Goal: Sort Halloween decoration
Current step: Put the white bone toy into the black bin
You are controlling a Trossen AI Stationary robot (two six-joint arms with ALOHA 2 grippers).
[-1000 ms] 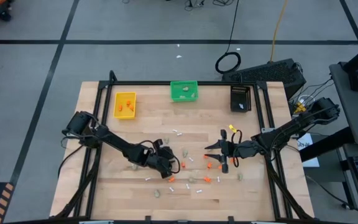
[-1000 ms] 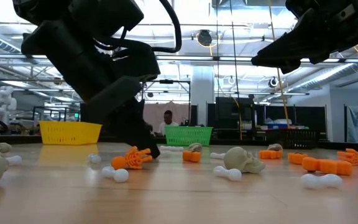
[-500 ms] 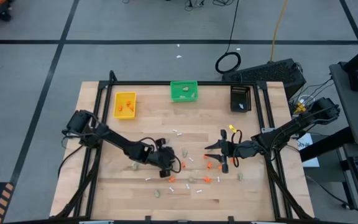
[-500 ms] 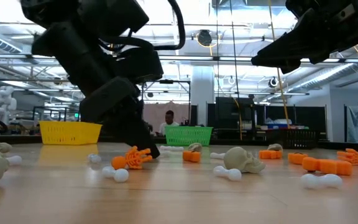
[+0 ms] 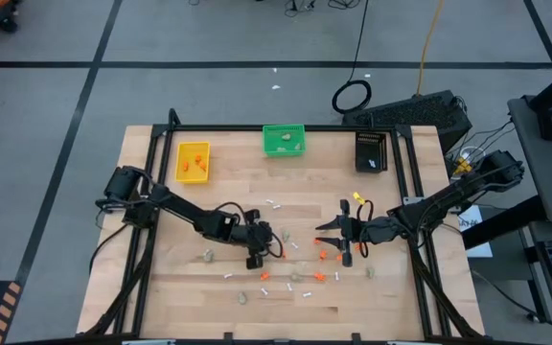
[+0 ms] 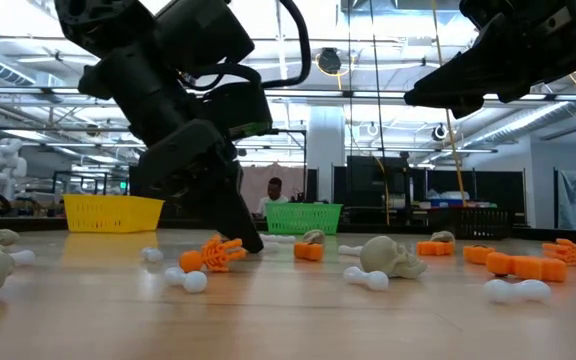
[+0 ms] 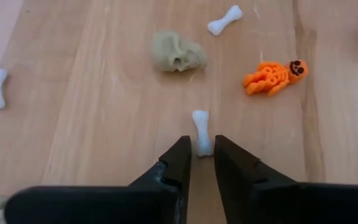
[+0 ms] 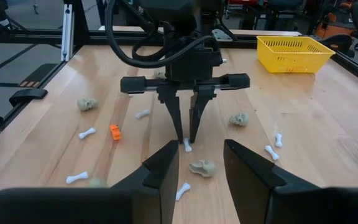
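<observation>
We note the left gripper [image 7: 201, 155] down at the wooden tabletop [image 7: 104, 124], its jaws narrowed around one end of a small white plastic bone [image 7: 201, 130] that lies flat mid-table, though we cannot tell whether they already pinch it. Held so near its end, the bone may pivot or squirt out, in our judgement. The right gripper [image 8: 201, 163] waits nearby, jaws parted and empty.
</observation>
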